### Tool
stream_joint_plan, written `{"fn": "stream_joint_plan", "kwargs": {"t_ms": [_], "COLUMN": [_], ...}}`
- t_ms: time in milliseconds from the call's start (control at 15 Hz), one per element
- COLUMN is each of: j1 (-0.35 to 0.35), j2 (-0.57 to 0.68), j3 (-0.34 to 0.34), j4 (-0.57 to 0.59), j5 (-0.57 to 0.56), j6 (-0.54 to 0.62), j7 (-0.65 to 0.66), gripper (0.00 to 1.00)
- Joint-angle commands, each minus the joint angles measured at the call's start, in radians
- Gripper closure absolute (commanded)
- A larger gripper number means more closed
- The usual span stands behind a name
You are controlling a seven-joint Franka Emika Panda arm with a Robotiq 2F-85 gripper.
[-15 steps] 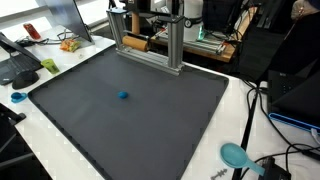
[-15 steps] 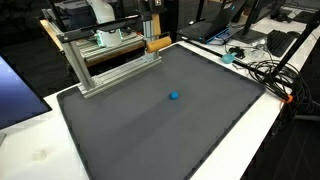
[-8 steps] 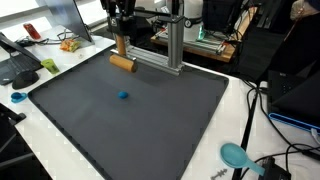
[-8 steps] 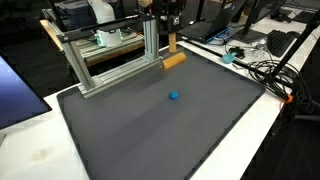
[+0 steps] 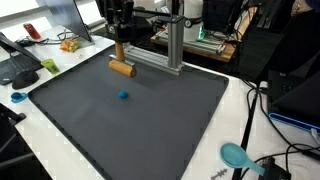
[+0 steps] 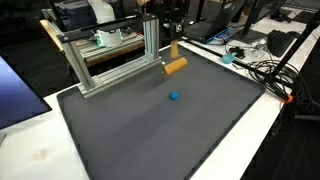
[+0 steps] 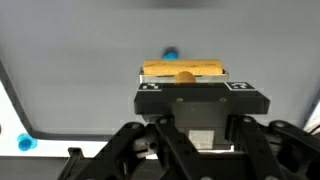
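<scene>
My gripper [image 5: 118, 30] hangs high over the dark grey mat [image 5: 150, 120], in front of the aluminium frame. It is shut on a wooden T-shaped tool whose short round head [image 5: 122, 68] hangs crosswise well above the mat. A small blue ball [image 5: 124, 96] rests on the mat nearly below the head, not touching it. In both exterior views the head [image 6: 175, 66] and the ball [image 6: 174, 96] stand apart. The wrist view shows a black marker block [image 7: 200, 100], the wooden head [image 7: 185, 70] beyond it and the ball [image 7: 171, 53] further out.
An aluminium frame [image 5: 150, 45] stands along the mat's far edge, behind the tool. A teal scoop [image 5: 236, 155] and cables [image 5: 270, 165] lie off one corner. A laptop [image 5: 25, 55] and small items sit on the white table beside the mat.
One second ago the tool was higher up in front of the frame, its head in sight. It has since come lower over the mat and moved a little closer to the ball.
</scene>
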Motion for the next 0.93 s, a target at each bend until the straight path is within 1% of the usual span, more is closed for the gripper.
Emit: {"fn": "stream_joint_plan", "kwargs": {"t_ms": [0,267,467,867], "j1": [0.007,0.004,0.006,0.007], "j2": [0.059,0.132,0.182,0.242], "j3": [-0.014,-0.023,-0.034,-0.034], "j4": [0.034,0.052,0.067,0.095], "j5": [0.000,0.021,0.013,0.033], "j6": [0.052,0.114,0.146,0.144], "j7": [0.030,0.036,0.054,0.048], "gripper": [0.78,0.78,0.78,0.78]}}
